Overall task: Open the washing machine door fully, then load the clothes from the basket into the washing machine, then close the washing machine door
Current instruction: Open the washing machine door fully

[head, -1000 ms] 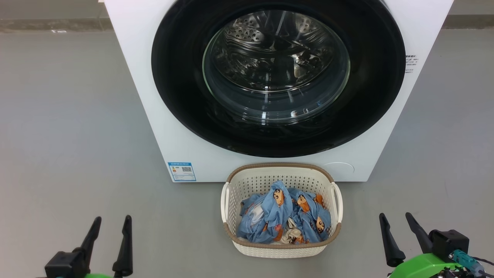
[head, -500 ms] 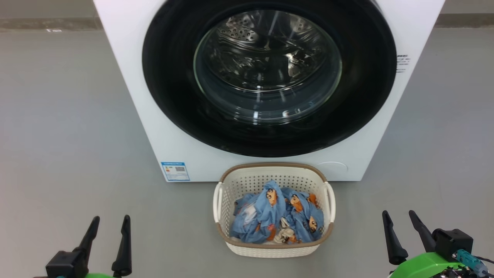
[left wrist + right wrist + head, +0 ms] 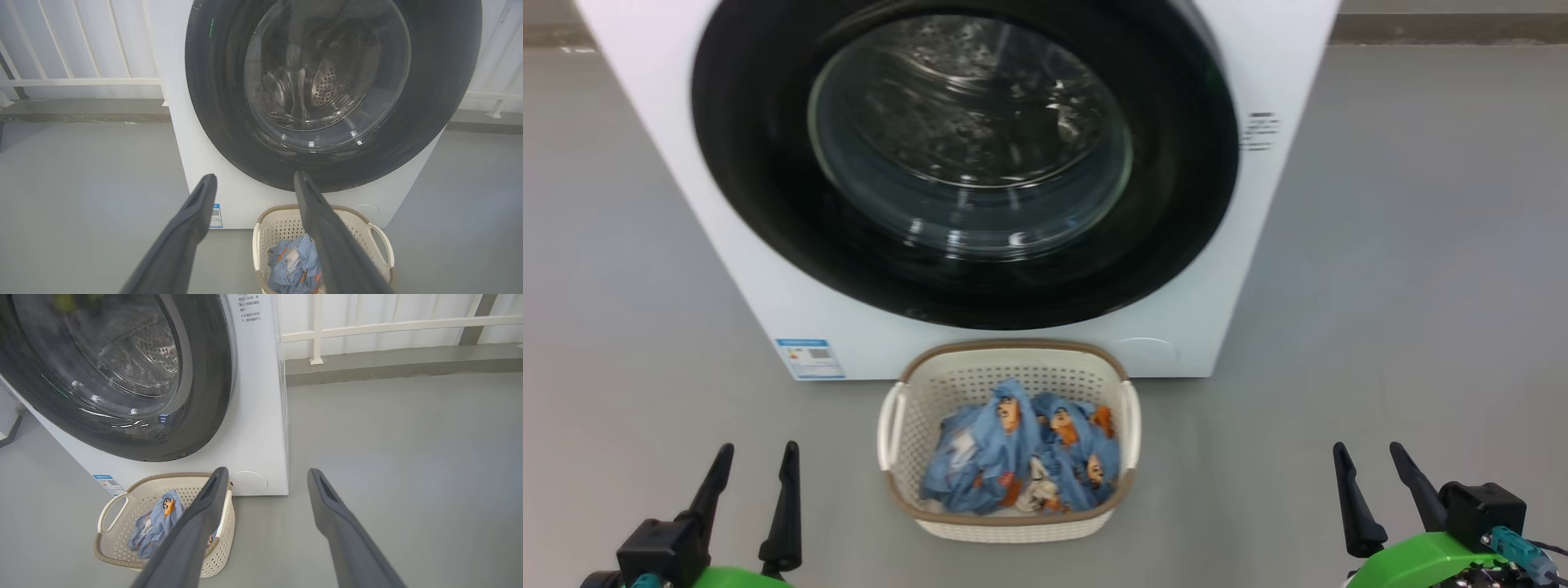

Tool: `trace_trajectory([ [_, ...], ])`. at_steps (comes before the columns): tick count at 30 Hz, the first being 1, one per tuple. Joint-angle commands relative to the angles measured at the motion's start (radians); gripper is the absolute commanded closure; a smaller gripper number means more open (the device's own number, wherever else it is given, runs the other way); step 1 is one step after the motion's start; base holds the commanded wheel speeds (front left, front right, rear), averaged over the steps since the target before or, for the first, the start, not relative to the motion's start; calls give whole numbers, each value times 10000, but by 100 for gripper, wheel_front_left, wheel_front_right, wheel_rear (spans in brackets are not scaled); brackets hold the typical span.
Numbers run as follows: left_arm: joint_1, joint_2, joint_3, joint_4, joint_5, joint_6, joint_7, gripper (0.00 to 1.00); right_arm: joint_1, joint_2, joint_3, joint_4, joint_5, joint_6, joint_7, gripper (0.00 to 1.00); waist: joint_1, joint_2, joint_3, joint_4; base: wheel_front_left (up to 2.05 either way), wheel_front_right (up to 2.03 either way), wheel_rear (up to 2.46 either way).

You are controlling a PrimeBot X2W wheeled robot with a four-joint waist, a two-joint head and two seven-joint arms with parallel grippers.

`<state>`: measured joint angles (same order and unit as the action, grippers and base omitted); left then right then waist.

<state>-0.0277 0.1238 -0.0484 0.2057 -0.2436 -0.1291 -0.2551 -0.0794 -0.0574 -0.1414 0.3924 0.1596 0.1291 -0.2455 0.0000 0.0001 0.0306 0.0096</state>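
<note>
Grey floor slid left as my camera turned. My left gripper and right gripper were open, empty. That round black-ringed glass door was shut; blue cartoon clothes lay in the cream plastic basket.

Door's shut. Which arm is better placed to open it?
Left, probably: left gripper sits in front of the washing machine door, right gripper right of the washing machine. Both jaws open. Can't tell handle side.

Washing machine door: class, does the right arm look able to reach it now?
Probably yes. The right gripper is open and empty, and only floor lies between it and the washing machine door; the basket sits to its left.
</note>
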Motion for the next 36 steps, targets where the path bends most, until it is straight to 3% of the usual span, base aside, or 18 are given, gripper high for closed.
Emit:
trace_trajectory([
  [1,-449,168,388,-288,-49,-16,-67,0,-169,-13,245,-255,-111,16,-112,0,0,-1,18,-15,123,123,-246],
  [12,-526,174,319,-561,-449,-16,-67,0,-256,15,184,-218,-83,16,-131,0,0,-1,84,-16,95,88,-183],
  [23,-450,50,316,-531,-425,-16,-67,0,-272,34,174,-174,-24,16,-143,0,0,-1,-31,49,14,14,-28],
  [24,-430,28,319,-539,-424,-16,-67,0,-280,35,178,-166,-17,16,-144,42,0,-1,-41,54,0,0,0],
  [25,-410,4,318,-548,-423,-16,-67,0,-296,37,202,-162,-11,16,-145,64,0,-1,-52,62,0,0,0],
  [26,-390,-18,312,-555,-417,-16,-67,0,-318,40,239,-165,16,16,-146,94,0,-1,-58,71,0,0,0],
  [27,-372,-37,305,-562,-410,-16,-67,0,-347,42,269,-177,63,16,-147,100,0,-1,-60,79,0,0,0],
  [31,-323,-102,289,-577,-411,-16,-67,0,-506,54,310,-230,507,16,-153,100,0,-1,-53,102,0,0,0],
  [36,-287,-179,231,-597,-438,-16,-67,0,-1017,67,496,-516,1947,16,-158,100,0,-1,4,136,0,0,0],
])
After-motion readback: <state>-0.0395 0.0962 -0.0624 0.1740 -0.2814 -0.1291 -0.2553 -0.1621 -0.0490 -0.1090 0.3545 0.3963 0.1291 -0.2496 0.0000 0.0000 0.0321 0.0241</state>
